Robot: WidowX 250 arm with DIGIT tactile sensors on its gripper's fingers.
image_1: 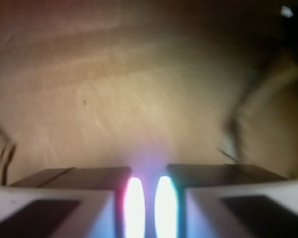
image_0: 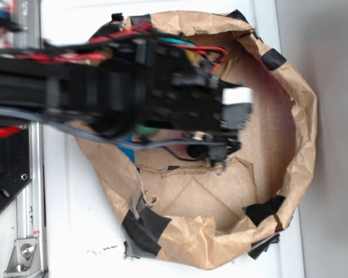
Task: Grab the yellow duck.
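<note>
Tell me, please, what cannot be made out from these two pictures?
- Yellow duck: seen in neither view; the blurred arm covers part of the paper-walled bin.
- End effector: wrist view shows a narrow glowing gap; whether anything is held is unclear.
- Bin floor: motion-blurred in the wrist view.

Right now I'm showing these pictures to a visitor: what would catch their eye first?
In the exterior view, the blurred black robot arm reaching from the left over a crumpled brown paper ring patched with black tape. In the wrist view, the pincer fills the bottom edge, its fingers nearly together over bare brown floor; no duck shows.
</note>
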